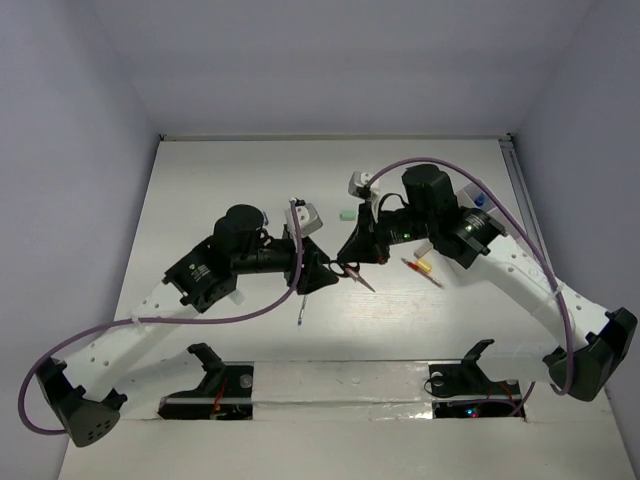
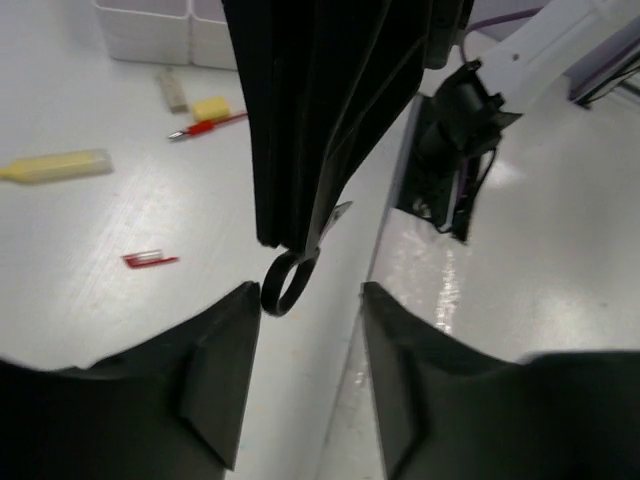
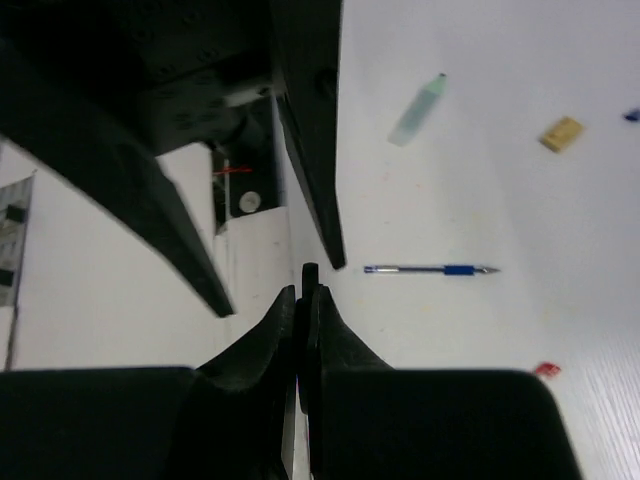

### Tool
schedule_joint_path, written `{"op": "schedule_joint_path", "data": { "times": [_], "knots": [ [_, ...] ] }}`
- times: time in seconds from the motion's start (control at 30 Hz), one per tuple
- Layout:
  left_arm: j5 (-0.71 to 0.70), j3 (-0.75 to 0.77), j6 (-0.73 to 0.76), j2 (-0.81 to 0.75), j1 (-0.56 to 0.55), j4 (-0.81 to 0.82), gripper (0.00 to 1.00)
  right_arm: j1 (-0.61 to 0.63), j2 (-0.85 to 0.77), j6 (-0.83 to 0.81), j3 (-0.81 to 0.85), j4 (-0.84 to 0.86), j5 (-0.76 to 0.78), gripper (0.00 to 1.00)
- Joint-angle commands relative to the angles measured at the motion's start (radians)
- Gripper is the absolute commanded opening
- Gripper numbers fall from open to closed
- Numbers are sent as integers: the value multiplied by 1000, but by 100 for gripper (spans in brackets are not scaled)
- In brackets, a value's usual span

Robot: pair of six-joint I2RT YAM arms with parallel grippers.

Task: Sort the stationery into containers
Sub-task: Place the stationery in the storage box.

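- The scissors point(image 2: 337, 217) hang in the air over the middle of the worktop point(image 2: 110, 215), between the two claws. In the left wrist view, one handle ring sticks out under the right claw and a blade tip shows beside it.
- The right claw point(image 3: 305, 292) is pressed tight on the scissors. In its own view, only a thin dark edge shows between its fingers.
- The left claw point(image 2: 308, 290) stands partly wide and holds nothing. The ring is between its fingers, just beside one of them, and I cannot tell if it touches.
- The tray point(image 2: 150, 38) is well apart from the scissors, at the far edge of the left wrist view.
- A marker point(image 2: 55, 165), a pencil point(image 2: 205, 127) and a pen point(image 3: 430, 270) lie loose on the worktop, not sorted yet.
- Risk: the grip is on a thin, smooth part, so the scissors can turn or slip out on the way to the tray.
- Risk: if the arms part sideways, the ring can catch on a left finger and be pulled out of the grip.
- Risk: the arms are very near each other, so a careless move can make them collide.
- Writing: I can read no brand, label or text anywhere.
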Motion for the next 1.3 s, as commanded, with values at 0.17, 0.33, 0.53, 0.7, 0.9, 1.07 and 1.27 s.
{"op": "schedule_joint_path", "data": {
  "times": [0.17, 0.33, 0.53, 0.7, 0.9, 1.07, 1.27],
  "knots": [
    [-185, -2, -30, -156, 3, 72, 83, -84, -111, 142, -23, 129, 465, 0],
    [-297, -68, -73, -270, 3, 86, 92, -196, -214, 230, -150, 276, 825, 0],
    [-258, -224, -149, -417, 3, 181, 93, -310, -394, 188, -363, 457, 1353, 0],
    [-306, -258, -136, -476, 3, 139, 96, -350, -498, 122, -509, 659, 1699, 0],
    [-315, -269, -145, -546, 3, 142, 99, -449, -472, -154, -674, 1044, 1777, 0],
    [-309, -272, -145, -575, 3, 143, 99, -635, -391, -113, -686, 1062, 1657, 0],
    [-321, -274, -145, -592, 3, 142, 99, -742, -287, -66, -661, 1080, 1548, 0]
  ]
}}
